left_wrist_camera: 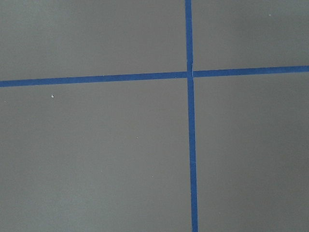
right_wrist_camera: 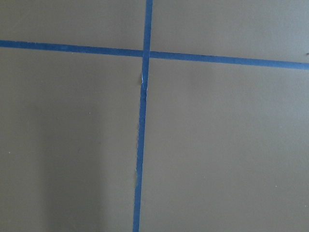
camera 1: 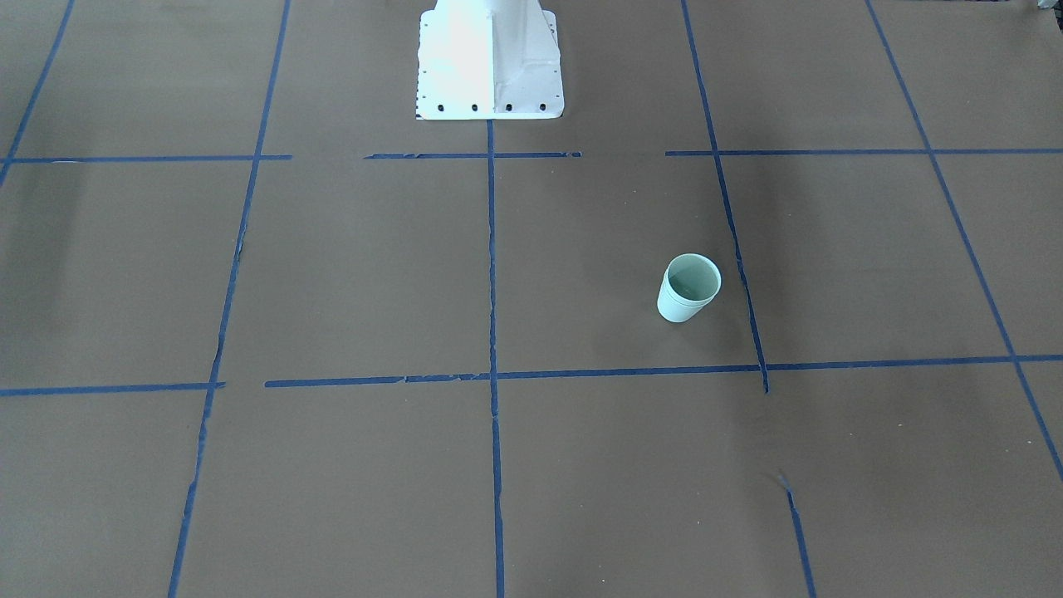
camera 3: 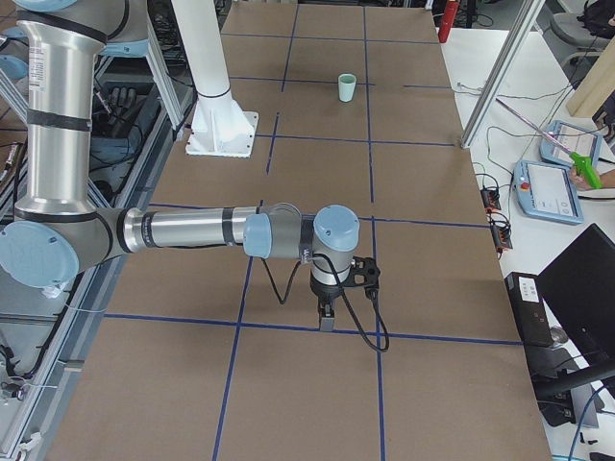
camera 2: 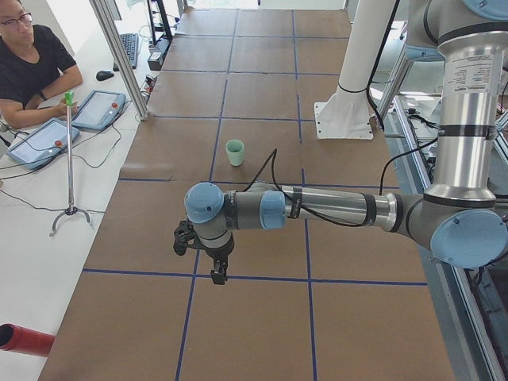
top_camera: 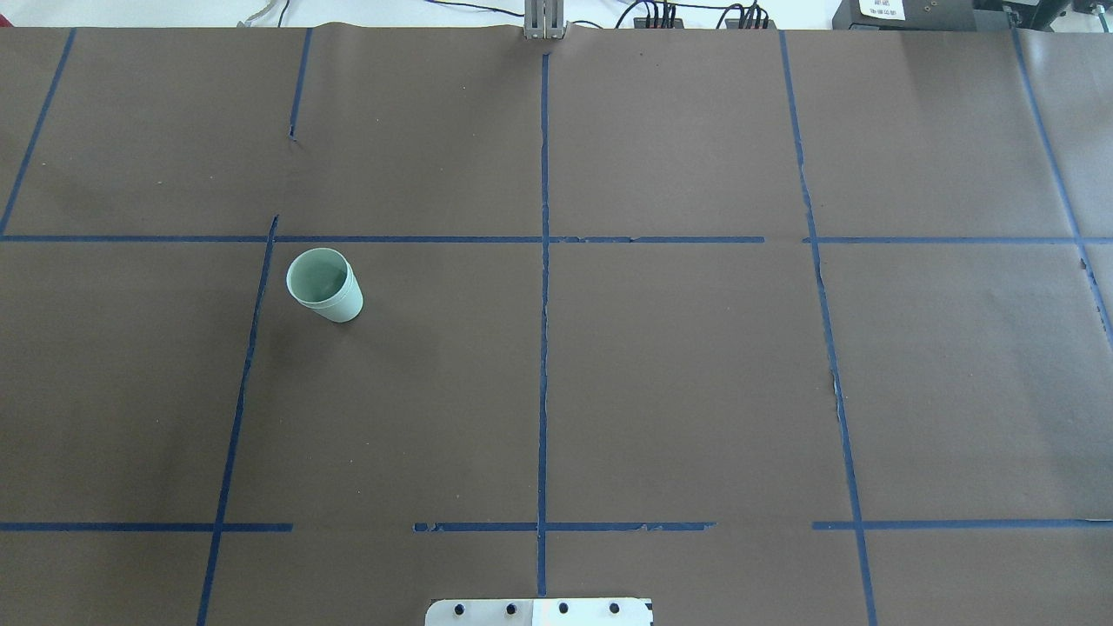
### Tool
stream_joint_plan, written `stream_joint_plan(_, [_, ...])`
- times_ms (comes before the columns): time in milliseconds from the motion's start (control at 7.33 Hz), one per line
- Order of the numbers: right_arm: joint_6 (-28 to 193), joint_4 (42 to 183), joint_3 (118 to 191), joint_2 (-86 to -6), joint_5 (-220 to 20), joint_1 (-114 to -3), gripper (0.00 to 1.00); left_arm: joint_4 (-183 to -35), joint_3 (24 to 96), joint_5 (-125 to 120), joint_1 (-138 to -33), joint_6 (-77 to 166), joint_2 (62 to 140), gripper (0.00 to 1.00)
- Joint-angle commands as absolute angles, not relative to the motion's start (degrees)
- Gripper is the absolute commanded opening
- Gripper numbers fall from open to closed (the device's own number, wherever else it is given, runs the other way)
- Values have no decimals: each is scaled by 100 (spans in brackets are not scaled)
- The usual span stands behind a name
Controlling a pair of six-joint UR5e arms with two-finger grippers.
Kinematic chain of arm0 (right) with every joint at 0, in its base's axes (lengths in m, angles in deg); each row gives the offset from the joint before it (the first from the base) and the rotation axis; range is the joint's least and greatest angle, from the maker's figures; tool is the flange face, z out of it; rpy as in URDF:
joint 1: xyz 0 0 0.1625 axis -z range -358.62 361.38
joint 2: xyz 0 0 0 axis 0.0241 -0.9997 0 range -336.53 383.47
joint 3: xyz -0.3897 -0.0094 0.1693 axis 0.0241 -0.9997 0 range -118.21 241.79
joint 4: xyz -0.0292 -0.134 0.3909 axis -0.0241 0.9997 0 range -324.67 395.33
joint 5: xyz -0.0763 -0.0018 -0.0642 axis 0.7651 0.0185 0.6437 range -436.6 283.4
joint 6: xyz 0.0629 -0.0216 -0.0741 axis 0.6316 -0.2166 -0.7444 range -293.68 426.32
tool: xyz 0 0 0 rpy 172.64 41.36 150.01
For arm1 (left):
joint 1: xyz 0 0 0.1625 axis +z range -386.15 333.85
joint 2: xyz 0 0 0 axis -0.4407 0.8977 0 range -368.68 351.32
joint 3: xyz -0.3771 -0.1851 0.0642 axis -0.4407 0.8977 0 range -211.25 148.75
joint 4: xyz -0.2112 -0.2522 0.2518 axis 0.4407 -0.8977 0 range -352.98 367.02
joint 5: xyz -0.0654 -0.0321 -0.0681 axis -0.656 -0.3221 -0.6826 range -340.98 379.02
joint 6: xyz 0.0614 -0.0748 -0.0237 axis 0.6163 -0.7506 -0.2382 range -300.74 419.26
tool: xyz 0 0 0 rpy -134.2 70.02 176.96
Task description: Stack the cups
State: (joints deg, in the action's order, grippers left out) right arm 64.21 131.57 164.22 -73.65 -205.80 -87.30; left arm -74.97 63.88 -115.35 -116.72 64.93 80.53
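Where the brown table point(top_camera: 696, 391) spreads out under its blue tape lines point(top_camera: 543, 348), the left arm point(camera 2: 333, 208) and right arm point(camera 3: 183, 230) reach out level over opposite ends. The cups point(top_camera: 324, 284) stand upright, one nested inside the other, on the robot's left half, just beside a tape line. The left gripper point(camera 2: 218, 275) and right gripper point(camera 3: 327, 320) point downward, well apart from them; I cannot tell whether either is clenched or released.
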Motion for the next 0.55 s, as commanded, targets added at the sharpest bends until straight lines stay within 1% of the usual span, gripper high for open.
stream_joint_plan(0, [6421, 13157, 16427, -7365, -20580, -8730, 100, -7481, 6385, -11519, -11772, 6637, 8035, 100])
stream_joint_plan(409, [6421, 13157, 16427, -7365, -20589, -8730, 100, -7445, 6367, -11518, -11949, 7033, 8079, 100])
